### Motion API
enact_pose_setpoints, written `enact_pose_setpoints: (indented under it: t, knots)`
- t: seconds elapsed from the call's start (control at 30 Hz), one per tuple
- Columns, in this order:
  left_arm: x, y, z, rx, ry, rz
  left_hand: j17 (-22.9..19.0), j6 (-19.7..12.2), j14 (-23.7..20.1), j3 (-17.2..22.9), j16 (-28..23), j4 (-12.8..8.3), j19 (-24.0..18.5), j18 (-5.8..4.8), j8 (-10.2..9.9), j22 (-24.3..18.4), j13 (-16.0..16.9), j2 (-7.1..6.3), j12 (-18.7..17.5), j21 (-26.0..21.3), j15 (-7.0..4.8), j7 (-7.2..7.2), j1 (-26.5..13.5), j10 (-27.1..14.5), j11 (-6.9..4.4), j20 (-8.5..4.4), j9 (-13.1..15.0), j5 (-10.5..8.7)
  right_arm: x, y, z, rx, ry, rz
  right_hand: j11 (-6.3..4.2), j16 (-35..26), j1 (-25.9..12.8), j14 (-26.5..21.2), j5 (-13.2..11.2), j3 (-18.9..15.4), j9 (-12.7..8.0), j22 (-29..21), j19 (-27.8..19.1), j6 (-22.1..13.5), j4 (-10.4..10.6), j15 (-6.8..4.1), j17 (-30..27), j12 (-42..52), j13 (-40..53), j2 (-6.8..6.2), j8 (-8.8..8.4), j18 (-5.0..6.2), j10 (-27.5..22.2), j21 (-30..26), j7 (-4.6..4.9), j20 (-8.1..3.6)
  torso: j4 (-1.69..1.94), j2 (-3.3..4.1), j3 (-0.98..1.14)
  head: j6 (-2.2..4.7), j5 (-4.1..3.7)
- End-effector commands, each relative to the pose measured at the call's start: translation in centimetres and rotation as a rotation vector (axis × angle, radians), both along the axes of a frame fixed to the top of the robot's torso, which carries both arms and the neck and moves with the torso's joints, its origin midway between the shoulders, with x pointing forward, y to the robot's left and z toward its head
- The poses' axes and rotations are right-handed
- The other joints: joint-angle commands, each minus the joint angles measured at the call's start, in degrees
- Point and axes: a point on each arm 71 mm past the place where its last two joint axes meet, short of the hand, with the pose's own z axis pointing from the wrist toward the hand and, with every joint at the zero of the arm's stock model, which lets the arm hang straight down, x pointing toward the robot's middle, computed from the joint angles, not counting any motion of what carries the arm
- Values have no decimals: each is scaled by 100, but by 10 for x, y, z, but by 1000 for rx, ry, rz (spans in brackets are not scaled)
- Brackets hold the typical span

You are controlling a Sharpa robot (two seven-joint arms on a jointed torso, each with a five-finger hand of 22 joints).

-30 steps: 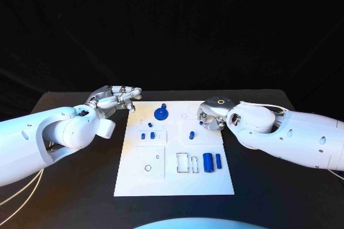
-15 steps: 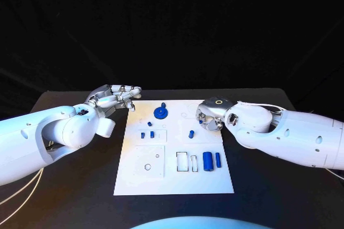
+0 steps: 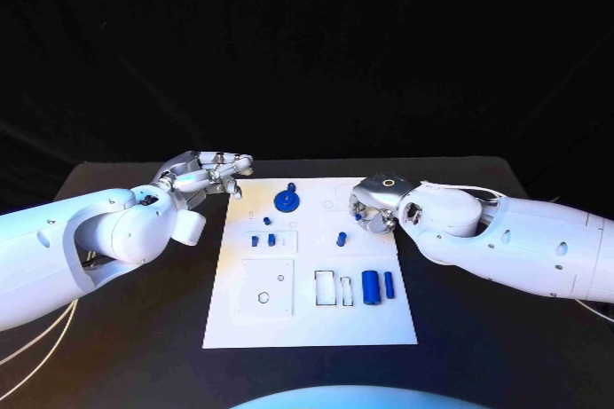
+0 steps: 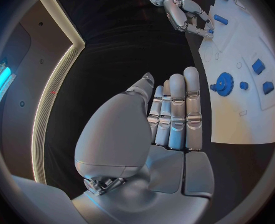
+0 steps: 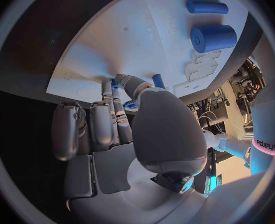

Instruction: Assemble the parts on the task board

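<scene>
The white task board lies mid-table. On it are a blue gear, a blue peg, two short blue pegs and a thick blue cylinder beside a thin rod. My right hand reaches down over the board's upper right part. In the right wrist view its thumb and a fingertip pinch a small blue part above the board. My left hand hovers off the board's far left corner, fingers straight and together, holding nothing.
Rectangular slots and a ring outline mark the board's near half around. Black table surrounds the board on all sides. In the left wrist view the gear lies to the right of my left fingertips.
My right hand has crept slightly left and lower over the board. The left hand has not moved.
</scene>
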Motion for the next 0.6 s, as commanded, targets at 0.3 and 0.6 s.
enact_pose_setpoints:
  t: [0.3, 0.6]
  knots:
    - [-1, -4, 1, 5, -3, -23, -12, -58, -40, -48, -23, 6, 57, 67, -45, -21, 16, 55, 53, -55, -5, 23, 20, -98, 9, 8, -15, -19, 1, 0, -5, -14, 9, 7, -16, 91, 116, 316, -144, 180, -23, 422, 64, 119, -51, -11, 41, 97, -40, 94, 65, -117, 5, 118, -8, 9, -3, -4, 3, -24, -7]
    - [-1, -6, 0, 12, -2, -33, -8, -93, 2, -75, 19, 0, 87, 69, -54, -34, 33, 74, 88, -71, 0, 40, 35, -145, 20, 14, -21, -19, 1, 0, -7, -17, 23, 10, -66, 166, 148, 327, -194, 254, -16, 510, 97, 223, -80, -38, 90, 148, -67, 158, 113, -135, 61, 212, -62, -12, -6, -4, 1, -39, -15]
